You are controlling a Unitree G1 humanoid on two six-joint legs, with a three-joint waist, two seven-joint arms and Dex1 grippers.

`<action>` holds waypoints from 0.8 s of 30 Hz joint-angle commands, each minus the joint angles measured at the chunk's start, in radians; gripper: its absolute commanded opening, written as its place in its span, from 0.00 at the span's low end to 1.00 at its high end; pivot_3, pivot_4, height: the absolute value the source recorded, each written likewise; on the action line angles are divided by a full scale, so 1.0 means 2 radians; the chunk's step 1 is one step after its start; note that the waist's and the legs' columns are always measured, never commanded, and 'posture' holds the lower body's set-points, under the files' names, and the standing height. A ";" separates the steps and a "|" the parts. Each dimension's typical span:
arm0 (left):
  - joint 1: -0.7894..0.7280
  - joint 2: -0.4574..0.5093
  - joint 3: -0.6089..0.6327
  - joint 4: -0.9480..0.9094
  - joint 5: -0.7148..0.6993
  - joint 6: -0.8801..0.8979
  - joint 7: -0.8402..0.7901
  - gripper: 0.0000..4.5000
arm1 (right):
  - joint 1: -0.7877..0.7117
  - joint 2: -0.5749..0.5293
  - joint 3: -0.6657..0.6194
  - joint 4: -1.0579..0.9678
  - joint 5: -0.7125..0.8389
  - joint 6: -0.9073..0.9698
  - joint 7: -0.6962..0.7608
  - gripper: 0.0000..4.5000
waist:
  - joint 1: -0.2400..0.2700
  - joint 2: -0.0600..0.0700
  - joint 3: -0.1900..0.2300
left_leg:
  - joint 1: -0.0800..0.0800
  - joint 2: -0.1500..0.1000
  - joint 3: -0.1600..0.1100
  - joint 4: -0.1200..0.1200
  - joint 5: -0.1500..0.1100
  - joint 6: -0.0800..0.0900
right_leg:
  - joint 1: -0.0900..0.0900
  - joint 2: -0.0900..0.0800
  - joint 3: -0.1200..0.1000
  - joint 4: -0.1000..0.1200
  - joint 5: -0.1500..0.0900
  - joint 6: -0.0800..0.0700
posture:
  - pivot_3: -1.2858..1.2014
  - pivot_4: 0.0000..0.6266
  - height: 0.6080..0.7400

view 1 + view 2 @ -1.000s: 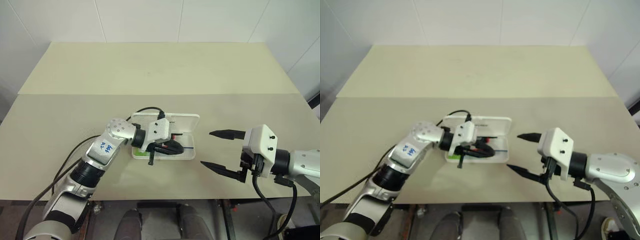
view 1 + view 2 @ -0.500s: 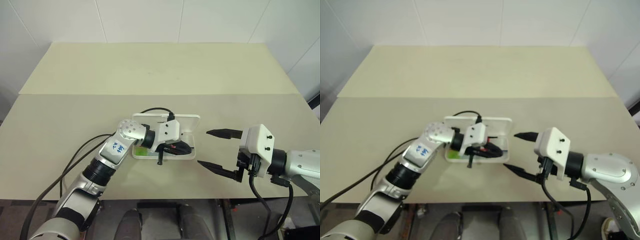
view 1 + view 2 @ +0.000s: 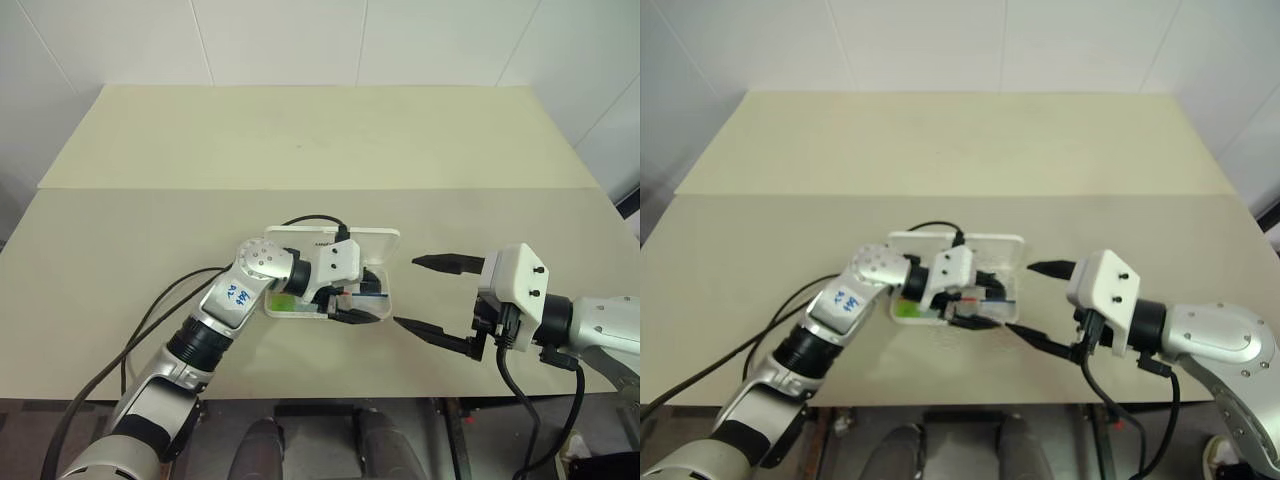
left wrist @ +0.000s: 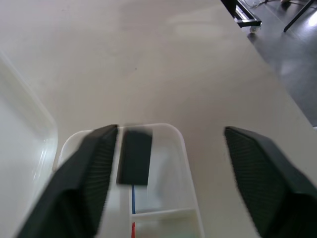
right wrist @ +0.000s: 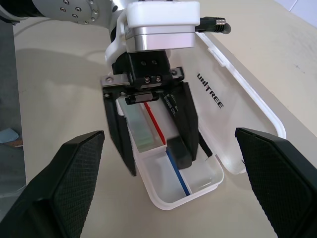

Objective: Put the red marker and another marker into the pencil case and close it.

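Glossy white plastic pencil case (image 5: 233, 106), matt beige table (image 3: 300, 140)

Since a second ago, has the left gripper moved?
Yes. The left gripper slid right along the open pencil case toward its right end, and its fingers opened.

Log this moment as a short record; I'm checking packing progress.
case: open, lid lying back flat
red marker: inside the case, between the left gripper's fingers
flat green item: inside the case, at the end nearer the left arm
left gripper: open, over the case
right gripper: open, beside the case, holding nothing
remaining: close the case
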 commanded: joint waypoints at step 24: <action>0.037 0.124 0.086 -0.118 -0.134 0.044 -0.127 0.99 | -0.012 0.007 0.015 -0.004 0.006 -0.010 0.002 1.00 | -0.001 0.000 0.000 | 0.000 0.000 0.000 0.000 0.000 0.000 | 0.000 0.000 0.000 0.000 0.000 0.000 | 0.52 0.24 1.00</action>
